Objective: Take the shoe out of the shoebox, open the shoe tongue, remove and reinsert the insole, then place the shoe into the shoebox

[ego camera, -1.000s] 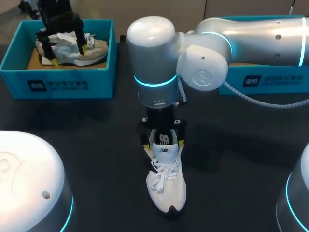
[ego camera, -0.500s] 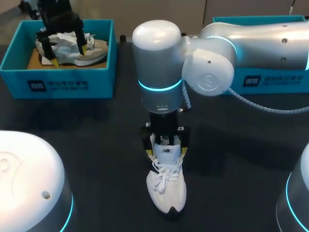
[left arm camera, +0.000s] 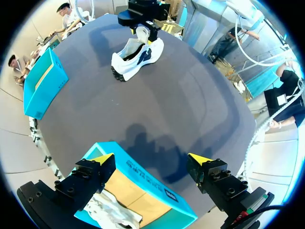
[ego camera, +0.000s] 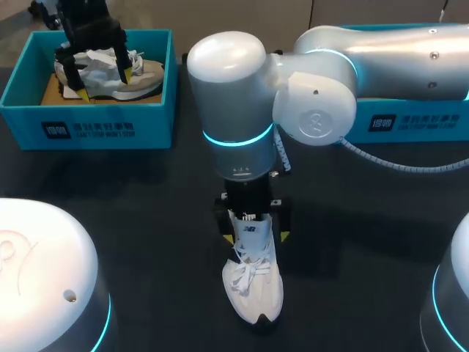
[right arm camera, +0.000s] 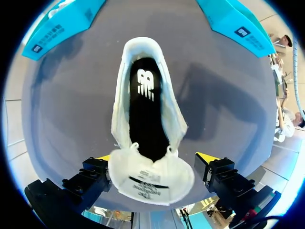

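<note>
Over the white sneaker (ego camera: 253, 293), the open right gripper (right arm camera: 155, 157) straddles its tongue (right arm camera: 152, 179). Well beyond, the open left gripper (left arm camera: 151, 159) overhangs a shoebox (ego camera: 88, 121).

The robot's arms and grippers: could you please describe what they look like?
The right arm and left arm have rounded silver-white casings with glowing cyan rings; a pale cable trails from the right one. The left gripper and right gripper are black and yellow-tipped.

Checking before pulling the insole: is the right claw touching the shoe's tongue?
Cannot tell. Right wrist view: the tongue lies between the right claw's open fingers, overlapping one, just clear of the other; contact isn't plain.
</note>
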Tool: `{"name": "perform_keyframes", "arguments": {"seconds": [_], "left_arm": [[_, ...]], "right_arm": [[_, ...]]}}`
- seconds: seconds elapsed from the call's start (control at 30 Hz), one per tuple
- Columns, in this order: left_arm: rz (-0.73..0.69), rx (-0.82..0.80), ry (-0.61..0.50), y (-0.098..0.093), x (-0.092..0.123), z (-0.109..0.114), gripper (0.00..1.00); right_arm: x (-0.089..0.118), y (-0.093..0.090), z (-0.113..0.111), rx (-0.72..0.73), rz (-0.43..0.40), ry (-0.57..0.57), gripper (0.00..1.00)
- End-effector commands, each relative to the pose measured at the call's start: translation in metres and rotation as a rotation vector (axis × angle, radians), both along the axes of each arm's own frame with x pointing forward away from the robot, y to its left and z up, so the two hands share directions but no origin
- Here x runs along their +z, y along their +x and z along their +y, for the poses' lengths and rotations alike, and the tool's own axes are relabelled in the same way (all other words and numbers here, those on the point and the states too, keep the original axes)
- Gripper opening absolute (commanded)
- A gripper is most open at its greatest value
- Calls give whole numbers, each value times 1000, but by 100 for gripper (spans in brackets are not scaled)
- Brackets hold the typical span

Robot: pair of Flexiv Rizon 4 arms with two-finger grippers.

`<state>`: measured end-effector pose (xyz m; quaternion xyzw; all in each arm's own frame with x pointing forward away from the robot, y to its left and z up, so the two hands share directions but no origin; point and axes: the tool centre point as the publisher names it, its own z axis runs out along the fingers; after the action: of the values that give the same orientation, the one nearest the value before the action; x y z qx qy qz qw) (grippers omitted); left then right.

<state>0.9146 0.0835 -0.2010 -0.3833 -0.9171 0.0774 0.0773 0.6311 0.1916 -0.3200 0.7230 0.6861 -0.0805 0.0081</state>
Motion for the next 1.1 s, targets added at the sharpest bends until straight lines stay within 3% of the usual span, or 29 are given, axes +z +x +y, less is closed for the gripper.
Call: {"name": "perform_keyframes", "arguments": {"seconds": [0.03, 0.33, 0.6, 0.63, 0.67, 0.7, 0.77, 0.87, 1.1], "left_arm": [[1, -1, 3, 1, 0, 0, 100], [1, -1, 3, 1, 0, 0, 100], [1, -1, 3, 1, 0, 0, 100], [1, -1, 3, 1, 0, 0, 100], [1, -1, 3, 1, 0, 0, 100], [1, -1, 3, 1, 0, 0, 100], [1, -1, 3, 1, 0, 0, 100], [1, -1, 3, 1, 0, 0, 100], [1, -1, 3, 1, 0, 0, 100]], "right_arm": [[8, -18, -3, -41, -24, -8, 100], [17, -60, 1, -99, -12, 38, 100], [19, -75, 17, -83, -3, 56, 100], [21, -77, 18, -86, -12, 53, 87], [22, -78, 18, -94, -18, 51, 62], [23, -80, 18, -101, -20, 46, 45], [24, -81, 17, -106, -29, 48, 25], [25, -75, 20, -88, -47, 48, 20], [19, -42, 21, -23, -68, 41, 23]]}}
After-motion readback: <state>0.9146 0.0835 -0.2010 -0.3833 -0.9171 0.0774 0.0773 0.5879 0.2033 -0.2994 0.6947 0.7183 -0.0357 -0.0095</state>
